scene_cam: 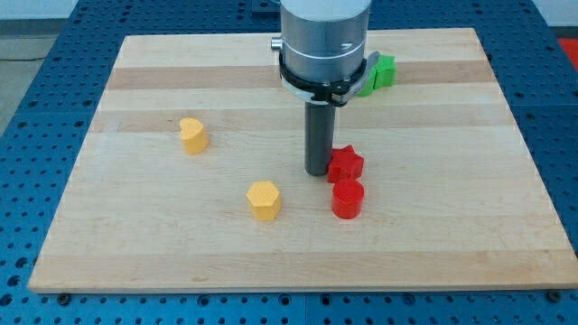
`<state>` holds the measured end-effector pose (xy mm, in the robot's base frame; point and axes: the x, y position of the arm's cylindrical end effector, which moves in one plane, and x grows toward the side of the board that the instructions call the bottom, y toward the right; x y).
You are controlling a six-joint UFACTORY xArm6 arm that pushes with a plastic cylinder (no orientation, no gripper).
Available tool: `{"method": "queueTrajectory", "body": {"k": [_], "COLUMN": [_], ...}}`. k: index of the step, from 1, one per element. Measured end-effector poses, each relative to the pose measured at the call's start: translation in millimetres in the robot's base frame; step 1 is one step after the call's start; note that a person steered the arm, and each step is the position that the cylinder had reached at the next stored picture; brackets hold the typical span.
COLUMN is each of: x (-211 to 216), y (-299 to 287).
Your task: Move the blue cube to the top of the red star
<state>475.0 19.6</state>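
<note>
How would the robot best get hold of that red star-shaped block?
It has no gripper, so it can only push. My tip stands right beside the red star-shaped block, on the view's left, so that side suits contact. A notch between two points would probably hold the rod better than a point. The red cylinder block sits close below.

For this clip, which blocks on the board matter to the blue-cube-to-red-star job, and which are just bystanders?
Belongs to the job:
- red star
- my tip, right at the star's left side
- blue cube: not visible in this view, possibly hidden behind the arm

Just lying about:
- red cylinder, just below the star
- yellow heart
- yellow hexagon
- green block, partly hidden, shape unclear
</note>
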Motion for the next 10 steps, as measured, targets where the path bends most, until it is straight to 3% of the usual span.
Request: {"method": "queueTrajectory", "body": {"k": [2, 4, 6, 8, 10], "x": [-45, -83, -164, -235, -221], "y": [3, 91, 184, 149, 91]}}
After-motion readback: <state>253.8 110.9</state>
